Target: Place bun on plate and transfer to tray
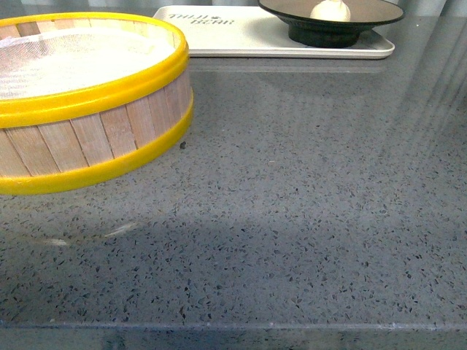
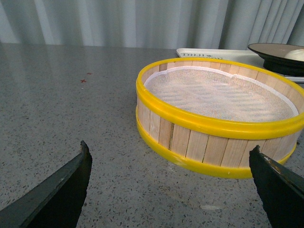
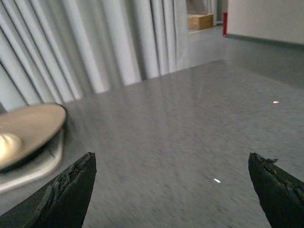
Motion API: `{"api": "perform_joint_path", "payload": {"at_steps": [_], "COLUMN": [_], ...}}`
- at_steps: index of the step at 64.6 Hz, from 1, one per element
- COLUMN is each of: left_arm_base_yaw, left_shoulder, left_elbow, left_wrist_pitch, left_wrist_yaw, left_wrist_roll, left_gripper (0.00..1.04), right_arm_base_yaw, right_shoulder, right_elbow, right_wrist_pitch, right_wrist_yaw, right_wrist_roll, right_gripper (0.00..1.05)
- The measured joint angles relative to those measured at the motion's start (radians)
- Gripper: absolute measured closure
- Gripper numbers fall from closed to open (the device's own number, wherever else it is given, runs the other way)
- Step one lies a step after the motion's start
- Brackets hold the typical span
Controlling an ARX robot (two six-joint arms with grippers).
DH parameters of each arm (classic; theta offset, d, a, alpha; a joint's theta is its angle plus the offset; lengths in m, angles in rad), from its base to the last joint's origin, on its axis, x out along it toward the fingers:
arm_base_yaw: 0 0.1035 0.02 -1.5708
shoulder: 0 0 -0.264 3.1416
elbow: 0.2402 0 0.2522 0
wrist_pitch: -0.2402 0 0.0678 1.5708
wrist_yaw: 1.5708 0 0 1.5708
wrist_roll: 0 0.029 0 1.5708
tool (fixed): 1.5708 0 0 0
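Observation:
The cream-white bun (image 1: 330, 10) sits in the black-rimmed beige plate (image 1: 379, 16), and the plate stands on the cream tray (image 1: 241, 33) at the far edge of the table. The left wrist view shows the plate (image 2: 270, 50), the bun (image 2: 295, 54) and the tray (image 2: 209, 52) behind the steamer. The right wrist view shows the plate (image 3: 33, 121), the bun (image 3: 9, 145) and the tray (image 3: 33, 168) at one side. My left gripper (image 2: 168, 156) is open and empty above the table, short of the steamer. My right gripper (image 3: 171, 164) is open and empty over bare table. Of my arms, only the right gripper's tip shows in the front view, at the right edge.
A yellow-rimmed wooden steamer basket (image 1: 87, 109) with a white cloth liner stands at the near left; it fills the middle of the left wrist view (image 2: 218, 123). The grey speckled table (image 1: 306, 189) ends at a front edge. Grey curtains (image 2: 118, 21) hang behind.

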Motion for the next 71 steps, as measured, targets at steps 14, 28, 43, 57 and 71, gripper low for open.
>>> {"api": "perform_joint_path", "payload": {"at_steps": [14,28,43,57,71], "left_arm_base_yaw": [0.0,0.0,0.0,0.0,0.0], "left_shoulder": [0.0,0.0,0.0,0.0,0.0], "left_elbow": [0.0,0.0,0.0,0.0,0.0], "left_wrist_pitch": [0.0,0.0,0.0,0.0,0.0], "left_wrist_yaw": [0.0,0.0,0.0,0.0,0.0], "left_wrist_roll": [0.0,0.0,0.0,0.0,0.0], "left_gripper": [0.07,0.07,0.07,0.07,0.07], "right_arm_base_yaw": [-0.021,-0.003,0.053,0.162,0.166], "right_shoulder": [-0.214,-0.457,-0.597,-0.682,-0.796], "right_elbow": [-0.278,-0.363,-0.41,-0.464,-0.464], "right_wrist_pitch": [0.04,-0.114,-0.209,-0.232,-0.338], "right_wrist_yaw": [-0.046,-0.321,-0.259,-0.161,-0.153], "right_wrist_roll": [-0.23,-0.161,-0.151,-0.148,-0.147], "right_gripper": [0.14,0.5,0.91,1.03,1.03]}}
